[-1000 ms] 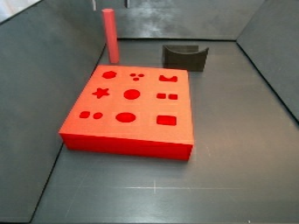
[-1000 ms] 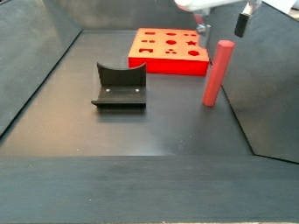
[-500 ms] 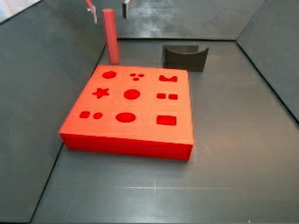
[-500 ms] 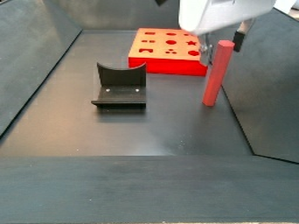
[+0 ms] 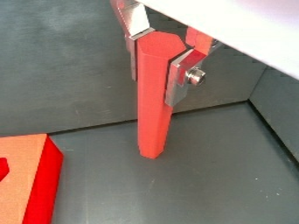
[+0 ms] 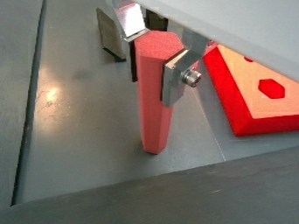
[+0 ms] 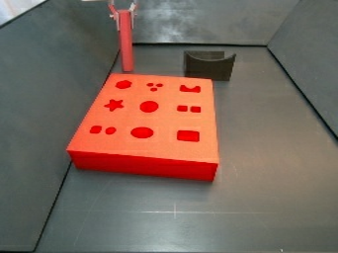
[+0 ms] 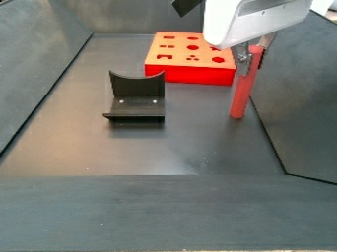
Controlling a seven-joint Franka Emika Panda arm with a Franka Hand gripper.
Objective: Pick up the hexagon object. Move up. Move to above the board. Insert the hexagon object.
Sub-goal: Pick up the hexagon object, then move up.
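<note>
Straddling the tall red-pink hexagonal rod (image 5: pixel 153 96), pincer (image 5: pixel 160 54) plates apart: close squarely on opposite flats before lifting.

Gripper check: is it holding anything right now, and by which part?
The gripper brackets the upper end of the tall red-pink hexagonal rod, which stands upright on the floor; whether the fingers are clamped cannot be told.

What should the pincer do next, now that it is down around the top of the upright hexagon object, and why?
Probably close. In both wrist views the pincer straddles the top of the hexagon object, its silver fingers flanking opposite faces, though contact is unclear. The rod stands upright on the floor beside the board. Gripping first should let the lift follow.
</note>
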